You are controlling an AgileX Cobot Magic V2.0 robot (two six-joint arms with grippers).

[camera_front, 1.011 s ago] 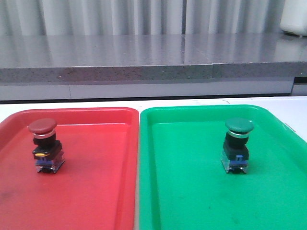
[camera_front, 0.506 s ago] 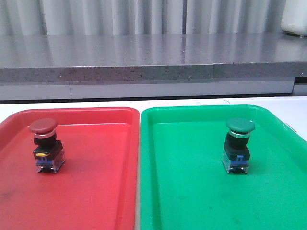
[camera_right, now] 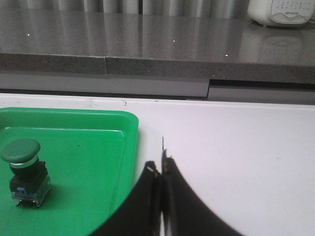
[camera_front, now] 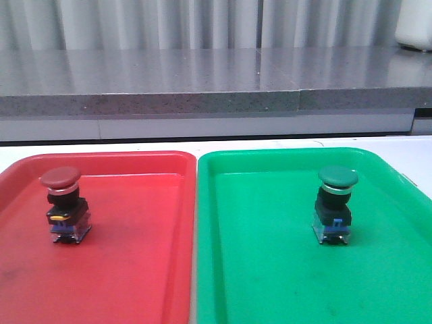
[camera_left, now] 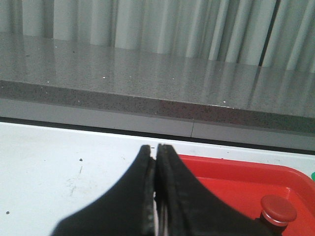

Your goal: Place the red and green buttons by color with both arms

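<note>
The red button [camera_front: 63,205] stands upright in the red tray [camera_front: 135,256], near its far left corner. Its red cap also shows in the left wrist view [camera_left: 278,210]. The green button [camera_front: 334,204] stands upright in the green tray [camera_front: 270,270], far right part, and shows in the right wrist view [camera_right: 23,170]. My left gripper [camera_left: 155,147] is shut and empty, over the white table just outside the red tray's [camera_left: 231,179] left side. My right gripper [camera_right: 161,164] is shut and empty, just outside the green tray's [camera_right: 98,147] right rim. Neither gripper shows in the front view.
The two trays lie side by side on a white table [camera_front: 202,145]. A raised grey stone ledge [camera_front: 202,88] runs along the back. A white object [camera_right: 280,12] stands on the ledge at the far right.
</note>
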